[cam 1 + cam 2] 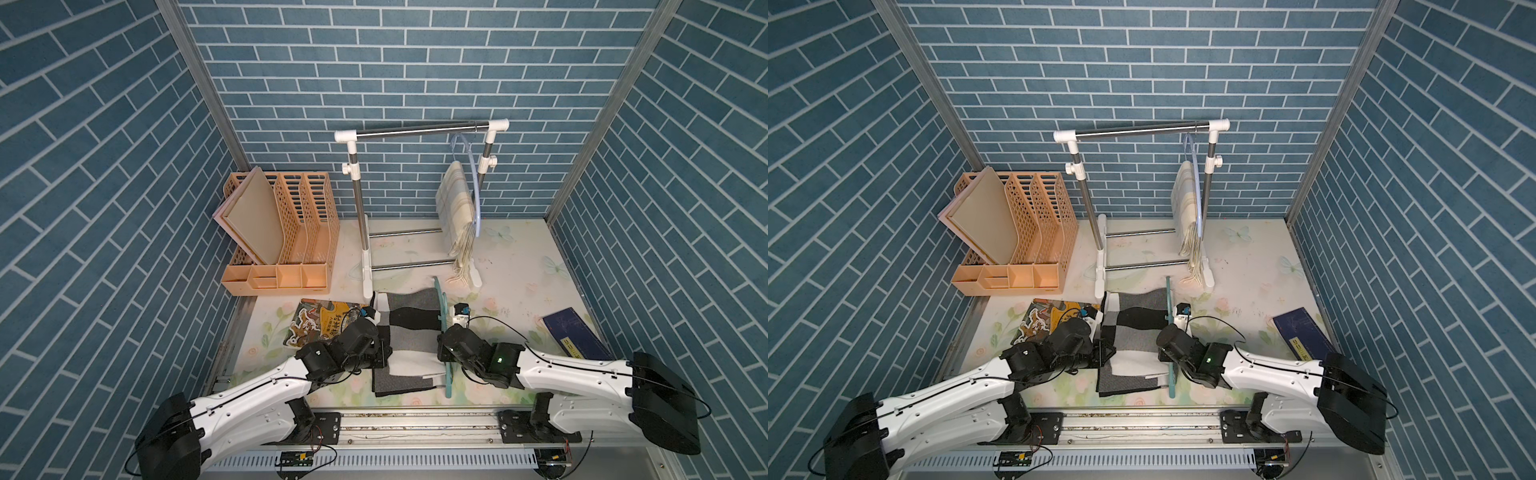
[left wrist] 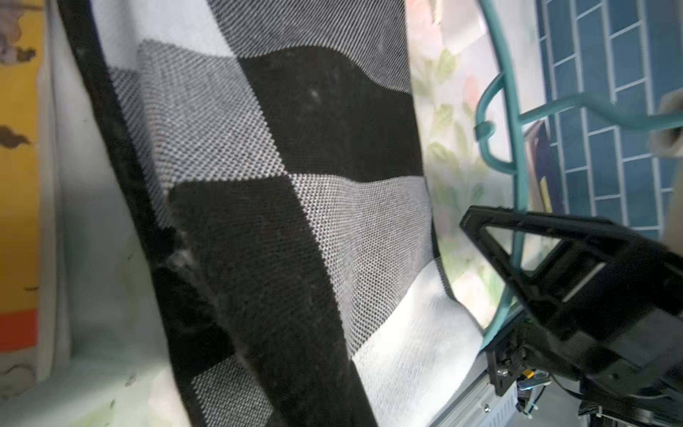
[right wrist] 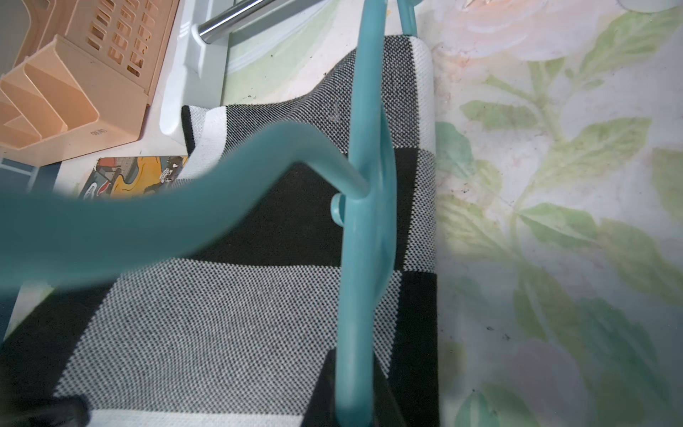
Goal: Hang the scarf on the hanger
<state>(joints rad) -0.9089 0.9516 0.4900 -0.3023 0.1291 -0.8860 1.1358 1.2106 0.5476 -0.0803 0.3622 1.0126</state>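
Lying across the front middle of the table: checked scarf in black, grey and white, layered at its near end.
- Left edge: left gripper, jaws closed down on the cloth's dark border, which stands raised close before the left wrist camera.
- Right edge: teal hanger, set along the scarf's side and partly over it. The right gripper is clamped on its bar.
- Open room: bare table right of the teal hanger, as far as a dark blue book by the right wall. A picture book lies just beside the left gripper.
- Behind: clothes rack, its left foot near the scarf's far corner. At the right end of its rail hangs a pale hanger carrying a cream plaid scarf.
- Container: orange file organiser, back left, with beige boards leaning in its leftmost slot.
- Surface: floral table cover, marked with small specks.
- Room: blue brick-pattern walls on three sides. A metal rail runs along the front edge and bears both arm bases.
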